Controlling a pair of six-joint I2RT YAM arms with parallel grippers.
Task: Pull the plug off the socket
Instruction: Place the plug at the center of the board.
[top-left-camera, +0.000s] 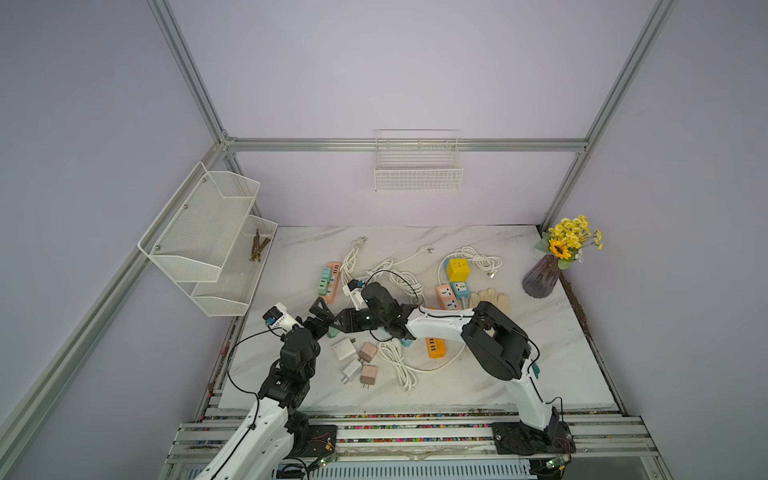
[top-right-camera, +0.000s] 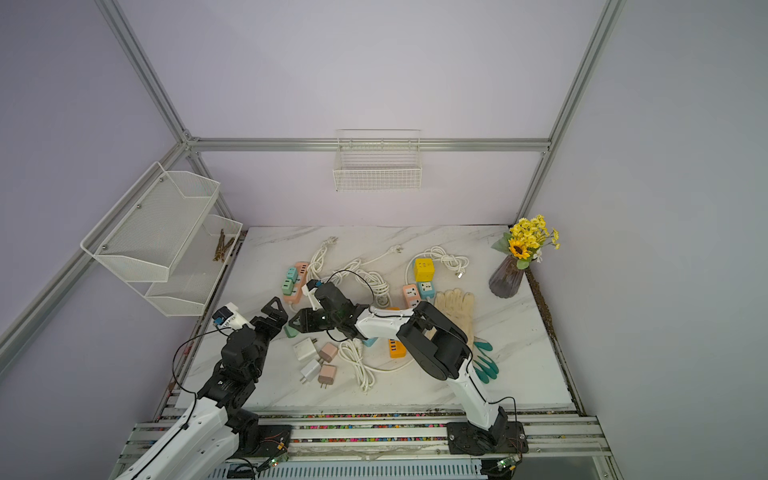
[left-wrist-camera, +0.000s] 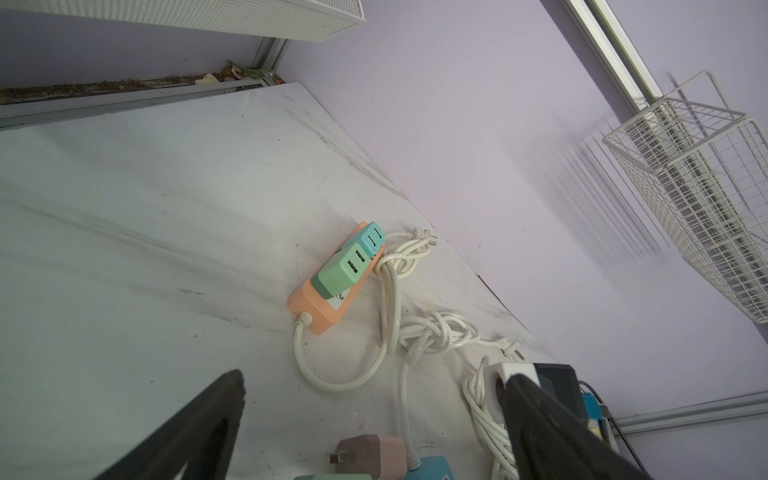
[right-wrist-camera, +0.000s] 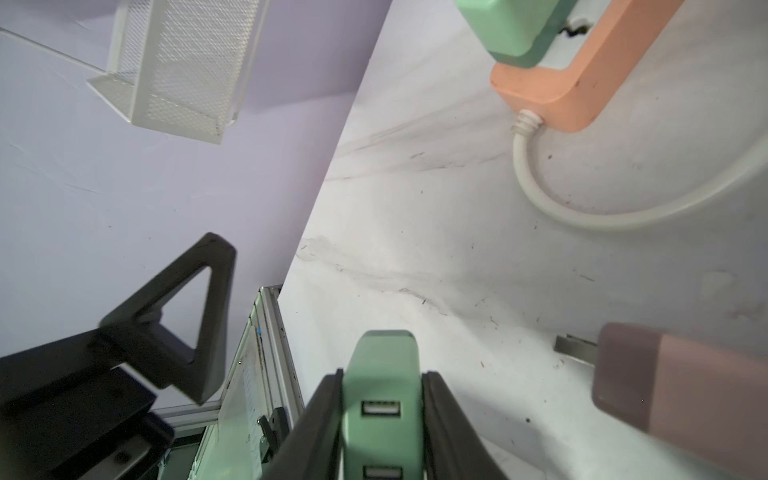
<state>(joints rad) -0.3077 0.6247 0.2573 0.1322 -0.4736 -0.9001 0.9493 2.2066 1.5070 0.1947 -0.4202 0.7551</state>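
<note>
L gripper (top-left-camera: 323, 316) hangs over table's left part, about midway front to back, jaws spread wide, nothing btwn them. Just right of it is the mint-green USB plug (right-wrist-camera: 384, 353), out of the strip and low over the marble table (top-left-camera: 457, 386); can't tell if it touches. R gripper (right-wrist-camera: 383, 376) clamps its two long sides, fingers flush w/ it. Plug's long axis runs along those fingers: USB-port face toward the wrist cam, far end aimed at table's left edge, pins hidden. Farther back lies the peach power strip (top-left-camera: 331, 291), w/ green adapter (left-wrist-camera: 343, 270) & blue adapter (left-wrist-camera: 372, 241) seated in it. Pink charger (top-left-camera: 368, 352) lies to the right.
</note>
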